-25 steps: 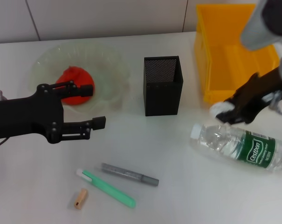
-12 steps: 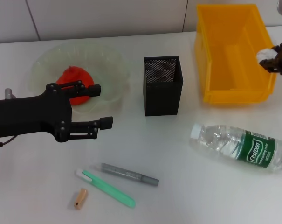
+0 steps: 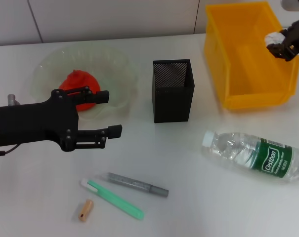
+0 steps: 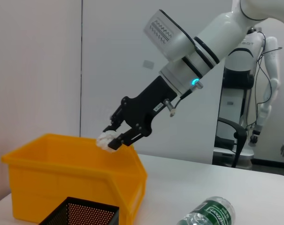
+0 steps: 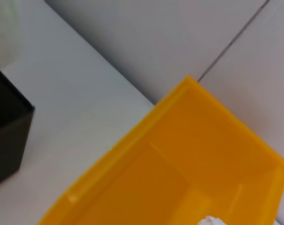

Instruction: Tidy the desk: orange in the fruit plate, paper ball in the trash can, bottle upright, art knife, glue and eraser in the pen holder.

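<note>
White bench (image 3: 198, 207) carries the eraser (image 3: 85, 210) nearest, then the toppled bottle (image 3: 255, 155). Left pincer (image 3: 107, 113) hangs spread and empty beside the orange (image 3: 75, 81). Farthest, right pincer (image 4: 114, 138) pinches the paper ball (image 4: 105, 139) above the trash can (image 3: 238, 94).

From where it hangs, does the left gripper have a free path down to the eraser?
Probably yes: the left gripper hangs open above bare table, and the eraser lies uncovered, apart from the two sticks.
</note>
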You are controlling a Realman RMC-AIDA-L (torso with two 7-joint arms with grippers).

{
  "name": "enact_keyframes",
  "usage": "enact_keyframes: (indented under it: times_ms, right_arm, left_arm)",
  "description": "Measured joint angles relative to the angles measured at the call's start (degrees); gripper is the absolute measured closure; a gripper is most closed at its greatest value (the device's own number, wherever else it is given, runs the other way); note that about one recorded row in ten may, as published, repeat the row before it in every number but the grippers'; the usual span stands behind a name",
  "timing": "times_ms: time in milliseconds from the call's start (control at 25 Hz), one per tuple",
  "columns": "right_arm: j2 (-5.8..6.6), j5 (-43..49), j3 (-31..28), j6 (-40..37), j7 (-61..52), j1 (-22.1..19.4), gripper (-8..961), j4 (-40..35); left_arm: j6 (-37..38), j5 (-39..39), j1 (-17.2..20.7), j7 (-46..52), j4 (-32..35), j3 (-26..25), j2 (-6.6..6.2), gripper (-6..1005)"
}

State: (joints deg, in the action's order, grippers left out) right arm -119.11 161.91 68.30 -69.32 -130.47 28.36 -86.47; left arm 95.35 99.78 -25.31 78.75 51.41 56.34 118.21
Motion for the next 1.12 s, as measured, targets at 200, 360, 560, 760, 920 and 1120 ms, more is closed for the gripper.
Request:
enact_keyframes:
  times_ms: [200, 360, 560, 760, 920, 1120]
  right_arm:
    - [-0.15, -0.4, 1.1, 0.6, -0.6, 1.0, 514, 0.6]
    - [-0.17, -0.4, 1.2, 1.9, -0.7, 2.0, 505, 2.9]
    - [-0.27, -1.0, 1.1, 3.6, -0.7, 1.5, 493, 3.4]
    - [-0.34, -1.2, 1.5, 5.1, -0.6, 0.8, 482, 3.2]
    - [-0.34, -1.3, 1.8, 6.8, -0.8, 0.4, 307, 3.3]
    - [-0.40, -1.5, 2.0, 11.5, -3.5, -0.7, 250, 2.9]
  left_arm:
    - [-0.1, 0.0, 0.3, 0.0, 0.0, 0.1, 0.00, 208]
    - [-0.2, 0.0, 0.3, 0.0, 0.0, 0.1, 0.00, 209]
    - [-0.2, 0.0, 0.3, 0.0, 0.0, 0.1, 0.00, 210]
    - [-0.2, 0.0, 0.3, 0.0, 0.0, 0.2, 0.00, 211]
    - [-0.2, 0.0, 0.3, 0.0, 0.0, 0.2, 0.00, 212]
    - [-0.2, 0.0, 0.3, 0.0, 0.0, 0.2, 0.00, 213]
